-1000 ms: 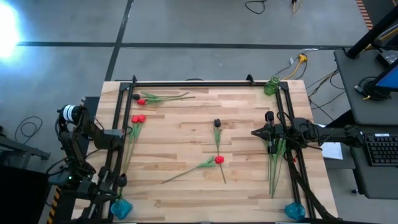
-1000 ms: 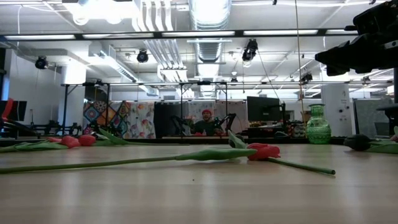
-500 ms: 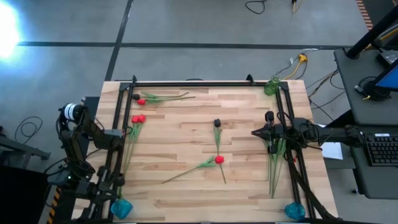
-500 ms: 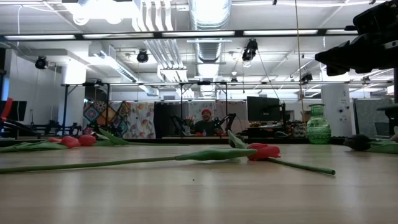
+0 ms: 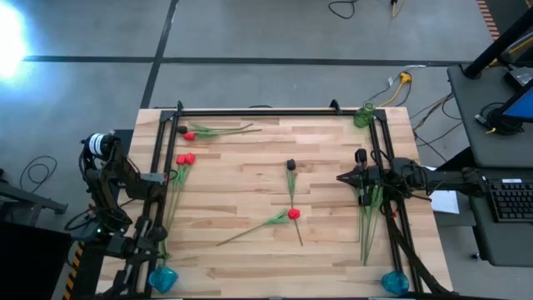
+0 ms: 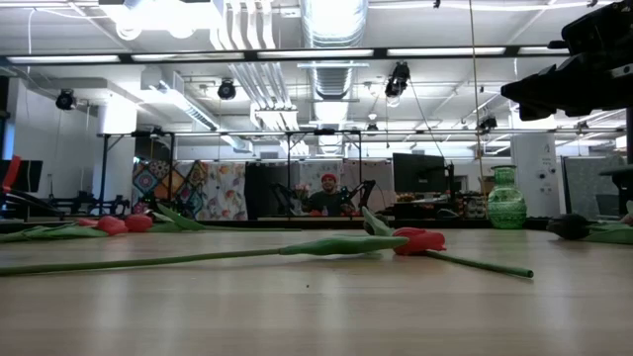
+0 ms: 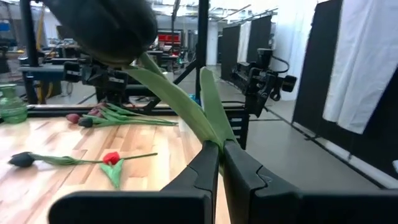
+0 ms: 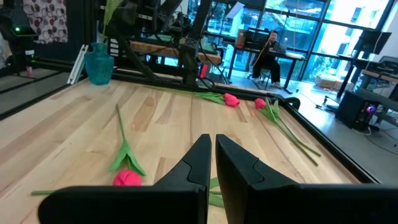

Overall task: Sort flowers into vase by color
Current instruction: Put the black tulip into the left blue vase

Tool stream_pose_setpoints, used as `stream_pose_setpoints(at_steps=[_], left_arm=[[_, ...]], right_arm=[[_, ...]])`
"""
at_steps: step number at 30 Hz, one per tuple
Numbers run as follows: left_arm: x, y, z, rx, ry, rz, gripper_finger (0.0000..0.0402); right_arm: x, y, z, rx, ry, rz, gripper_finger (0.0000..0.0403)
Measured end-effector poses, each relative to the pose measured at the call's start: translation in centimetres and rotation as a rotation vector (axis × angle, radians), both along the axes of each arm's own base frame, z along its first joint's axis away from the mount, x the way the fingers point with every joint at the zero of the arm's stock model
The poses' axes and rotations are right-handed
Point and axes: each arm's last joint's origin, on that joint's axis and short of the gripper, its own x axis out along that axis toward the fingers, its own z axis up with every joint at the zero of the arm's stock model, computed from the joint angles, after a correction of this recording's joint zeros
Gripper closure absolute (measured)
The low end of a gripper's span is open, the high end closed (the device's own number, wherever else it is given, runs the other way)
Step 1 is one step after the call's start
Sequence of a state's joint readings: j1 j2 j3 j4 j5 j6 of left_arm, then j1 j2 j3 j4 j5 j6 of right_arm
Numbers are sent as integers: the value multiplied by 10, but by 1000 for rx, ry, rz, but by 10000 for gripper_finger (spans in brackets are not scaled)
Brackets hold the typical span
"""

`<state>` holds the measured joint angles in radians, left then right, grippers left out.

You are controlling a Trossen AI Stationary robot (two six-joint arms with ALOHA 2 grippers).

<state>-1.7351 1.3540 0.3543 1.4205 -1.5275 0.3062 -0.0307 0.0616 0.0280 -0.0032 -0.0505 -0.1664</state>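
Pinching the green stem of a dark flower (image 7: 106, 25) in the fully closed left gripper (image 7: 219, 149), at the table's left edge. Held the right gripper (image 5: 340, 177) pressed shut and empty above the right side. Worked over a wooden table (image 5: 250, 250) in an open workshop. Counted four red flowers (image 5: 293, 213) lying loose, one green vase (image 5: 364, 115), two teal vases (image 5: 162, 277).

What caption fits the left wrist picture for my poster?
Left gripper shut on a dark flower by its green stem.
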Motion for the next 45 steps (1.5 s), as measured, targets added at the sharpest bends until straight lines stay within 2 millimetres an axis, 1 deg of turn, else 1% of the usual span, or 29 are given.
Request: stream_pose_setpoints(at_steps=[6, 9, 12, 19, 22, 25, 29, 36, 41, 45], left_arm=[[0, 2, -4, -27, -1, -18, 400], [-2, 0, -3, -47, -1, -38, 389], [-4, -1, -2, -66, 3, -48, 366], [-7, 2, 1, -99, 17, -49, 300], [-7, 6, 6, -86, 23, -28, 278], [-6, 12, 15, -40, 4, -41, 266], [2, 24, 28, -31, 6, 3, 266], [19, 54, 30, -10, 12, 96, 288], [31, 80, 27, 1, 11, 166, 312], [43, 100, 12, 7, -19, 235, 327]], right_arm=[[0, 0, 0, 0, 0, 0, 385], [0, 0, 0, 1, 0, 0, 385], [0, 0, 0, 1, 0, 0, 385], [0, 0, 0, 1, 0, 0, 385], [0, 0, 0, 1, 0, 0, 385], [0, 0, 0, 0, 0, 0, 385], [0, 0, 0, 0, 0, 0, 385], [0, 0, 0, 1, 0, 0, 385], [0, 0, 0, 1, 0, 0, 385], [0, 0, 0, 0, 0, 0, 385]])
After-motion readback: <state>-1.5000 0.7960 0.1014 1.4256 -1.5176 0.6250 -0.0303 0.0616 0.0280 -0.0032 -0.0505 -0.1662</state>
